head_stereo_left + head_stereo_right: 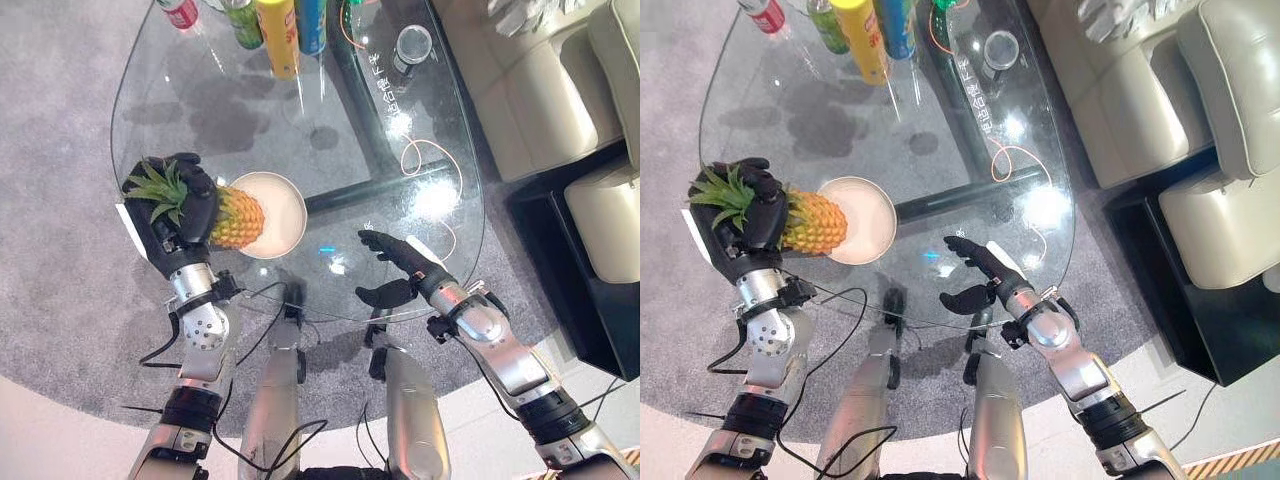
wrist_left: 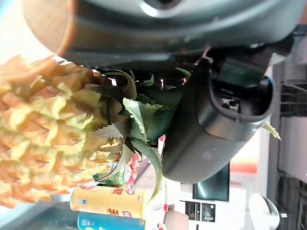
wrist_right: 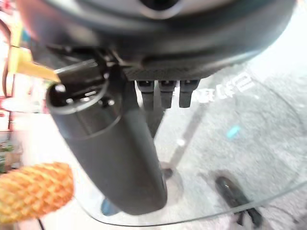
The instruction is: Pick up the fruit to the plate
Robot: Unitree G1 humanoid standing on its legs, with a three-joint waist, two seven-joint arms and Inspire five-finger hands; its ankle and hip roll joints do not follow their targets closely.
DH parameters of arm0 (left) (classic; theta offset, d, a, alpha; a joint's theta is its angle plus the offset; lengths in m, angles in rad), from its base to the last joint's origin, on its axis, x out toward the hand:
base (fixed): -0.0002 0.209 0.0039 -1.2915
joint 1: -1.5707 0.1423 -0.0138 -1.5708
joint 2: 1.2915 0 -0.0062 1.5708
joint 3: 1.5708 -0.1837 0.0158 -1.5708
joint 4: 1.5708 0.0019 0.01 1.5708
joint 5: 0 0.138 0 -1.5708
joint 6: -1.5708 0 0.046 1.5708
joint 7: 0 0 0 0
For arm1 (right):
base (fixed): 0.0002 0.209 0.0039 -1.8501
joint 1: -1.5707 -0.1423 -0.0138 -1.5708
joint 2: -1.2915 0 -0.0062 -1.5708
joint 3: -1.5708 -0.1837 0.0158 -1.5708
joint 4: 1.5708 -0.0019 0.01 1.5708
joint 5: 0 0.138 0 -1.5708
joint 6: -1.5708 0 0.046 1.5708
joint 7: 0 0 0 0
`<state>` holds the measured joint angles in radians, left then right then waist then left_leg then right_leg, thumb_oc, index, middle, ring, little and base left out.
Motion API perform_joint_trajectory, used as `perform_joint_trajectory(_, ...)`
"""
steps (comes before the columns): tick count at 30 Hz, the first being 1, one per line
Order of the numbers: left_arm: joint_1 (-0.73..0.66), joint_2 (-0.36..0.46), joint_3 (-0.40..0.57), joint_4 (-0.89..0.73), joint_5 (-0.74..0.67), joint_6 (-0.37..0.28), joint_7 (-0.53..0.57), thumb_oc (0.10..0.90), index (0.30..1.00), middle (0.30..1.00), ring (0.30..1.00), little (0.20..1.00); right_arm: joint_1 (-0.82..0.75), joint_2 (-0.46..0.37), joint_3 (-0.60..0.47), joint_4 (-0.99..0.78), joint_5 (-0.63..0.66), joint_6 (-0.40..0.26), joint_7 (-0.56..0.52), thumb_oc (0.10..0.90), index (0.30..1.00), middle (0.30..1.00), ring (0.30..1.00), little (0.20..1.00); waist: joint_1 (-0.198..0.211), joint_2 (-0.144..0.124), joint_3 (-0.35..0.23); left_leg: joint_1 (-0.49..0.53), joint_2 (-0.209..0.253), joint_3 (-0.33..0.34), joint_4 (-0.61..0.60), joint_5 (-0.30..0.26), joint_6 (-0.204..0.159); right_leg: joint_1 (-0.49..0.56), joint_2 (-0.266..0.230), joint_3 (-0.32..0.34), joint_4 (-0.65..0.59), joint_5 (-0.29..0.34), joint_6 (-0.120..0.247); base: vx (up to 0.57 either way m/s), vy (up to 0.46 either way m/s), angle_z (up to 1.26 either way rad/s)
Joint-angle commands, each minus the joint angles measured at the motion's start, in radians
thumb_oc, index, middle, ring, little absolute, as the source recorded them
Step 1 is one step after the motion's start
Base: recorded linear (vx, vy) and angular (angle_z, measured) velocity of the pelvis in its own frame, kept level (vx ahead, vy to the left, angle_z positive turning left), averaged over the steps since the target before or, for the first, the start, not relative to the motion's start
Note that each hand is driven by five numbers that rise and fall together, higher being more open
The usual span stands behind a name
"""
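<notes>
A pineapple (image 1: 238,216) with a green leafy crown (image 1: 160,188) is held up on its side, its yellow body over the left rim of a round white plate (image 1: 285,210) on the glass table. My left hand (image 1: 192,215) is shut round the fruit where the crown meets the body; in the left wrist view the thumb (image 2: 211,129) curls past the leaves (image 2: 139,120). My right hand (image 1: 395,260) hovers over the table's near edge, right of the plate, fingers straight and holding nothing. The pineapple (image 3: 33,191) also shows in the right wrist view.
Several cans and bottles (image 1: 278,35) stand along the table's far edge, with a clear glass cup (image 1: 413,44) and an orange cable (image 1: 420,155) to the right. A beige sofa (image 1: 560,90) borders the right side. Grey carpet (image 1: 60,200) surrounds the glass table (image 1: 400,190).
</notes>
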<state>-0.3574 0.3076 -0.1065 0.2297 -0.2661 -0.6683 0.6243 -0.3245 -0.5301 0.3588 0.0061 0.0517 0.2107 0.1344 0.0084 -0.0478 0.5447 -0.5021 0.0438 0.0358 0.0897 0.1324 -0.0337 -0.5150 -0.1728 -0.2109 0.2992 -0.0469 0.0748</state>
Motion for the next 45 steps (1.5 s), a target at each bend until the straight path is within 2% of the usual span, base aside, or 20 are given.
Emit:
perform_joint_trajectory(1, -0.110, 0.085, 0.036, -0.087, 0.166, -0.175, 0.058, 0.100, 0.300, 0.300, 0.300, 0.200, -0.055, 0.008, 0.012, -0.070, 0.064, -0.033, 0.008, 0.800, 0.900, 0.900, 0.900, 0.900, -0.003, -0.036, -0.025, -0.059, -0.002, 0.007, 0.115, -0.072, -0.001, -0.031, 0.028, 0.050, -0.067, 0.097, 0.004, -0.04, 0.043, -0.01)
perform_joint_trajectory(8, -0.180, 0.104, 0.029, -0.015, 0.264, -0.206, 0.170, 0.100, 0.300, 0.300, 0.300, 0.200, -0.089, 0.014, 0.053, -0.041, 0.064, -0.004, 0.028, 0.800, 0.900, 0.900, 0.900, 0.900, -0.027, -0.034, -0.025, -0.164, 0.001, 0.020, 0.191, -0.096, -0.004, -0.141, 0.042, 0.072, 0.004, 0.078, -0.006, -0.02, 0.082, -0.07)
perform_joint_trajectory(18, -0.254, 0.115, 0.017, 0.063, 0.381, -0.242, 0.300, 0.100, 0.300, 0.300, 0.300, 0.200, -0.136, 0.012, 0.124, 0.000, 0.133, 0.078, 0.141, 0.800, 0.900, 0.900, 0.900, 0.900, -0.036, -0.028, -0.025, -0.301, -0.010, 0.020, 0.244, -0.095, -0.007, -0.279, 0.050, 0.080, 0.057, 0.078, -0.016, -0.02, 0.070, -0.02)
perform_joint_trajectory(27, -0.325, 0.116, -0.020, 0.189, 0.439, -0.269, 0.447, 0.100, 0.300, 0.300, 0.300, 0.200, -0.175, 0.009, 0.152, 0.074, 0.151, 0.039, 0.127, 0.800, 0.900, 0.900, 0.900, 0.900, -0.040, -0.027, -0.025, -0.382, -0.023, 0.006, 0.273, -0.093, -0.007, -0.363, 0.050, 0.082, 0.074, 0.087, -0.020, -0.01, 0.038, 0.00)
perform_joint_trajectory(33, -0.351, 0.125, -0.024, 0.224, 0.443, -0.279, 0.479, 0.100, 0.300, 0.300, 0.300, 0.200, -0.196, 0.002, 0.154, 0.092, 0.153, 0.039, 0.132, 0.800, 0.900, 0.900, 0.900, 0.900, -0.044, -0.028, -0.025, -0.411, -0.026, 0.003, 0.289, -0.094, -0.008, -0.394, 0.051, 0.079, 0.088, 0.089, -0.021, -0.01, 0.036, 0.00)
perform_joint_trajectory(37, -0.382, 0.131, -0.050, 0.263, 0.463, -0.256, 0.539, 0.100, 0.300, 0.300, 0.300, 0.200, -0.212, -0.017, 0.160, 0.110, 0.161, 0.025, 0.144, 0.800, 0.900, 0.900, 0.900, 0.900, -0.050, -0.021, -0.025, -0.436, -0.029, -0.005, 0.307, -0.092, -0.011, -0.427, 0.050, 0.089, 0.114, 0.088, -0.024, -0.02, 0.065, 0.01)
perform_joint_trajectory(41, -0.405, 0.139, -0.058, 0.305, 0.464, -0.224, 0.552, 0.100, 0.300, 0.300, 0.300, 0.200, -0.222, -0.012, 0.158, 0.121, 0.160, 0.015, 0.143, 0.800, 0.900, 0.900, 0.900, 0.900, -0.051, -0.022, -0.025, -0.448, -0.031, -0.007, 0.322, -0.099, -0.008, -0.442, 0.046, 0.082, 0.126, 0.086, -0.023, -0.01, 0.001, 0.03)
perform_joint_trajectory(45, -0.431, 0.160, -0.070, 0.362, 0.452, -0.221, 0.574, 0.100, 0.300, 0.300, 0.300, 0.200, -0.243, -0.022, 0.166, 0.142, 0.176, 0.008, 0.140, 0.800, 0.900, 0.900, 0.900, 0.900, -0.055, -0.026, -0.025, -0.454, -0.030, -0.010, 0.325, -0.095, -0.015, -0.444, 0.046, 0.079, 0.123, 0.090, -0.025, 0.00, 0.000, 0.00)
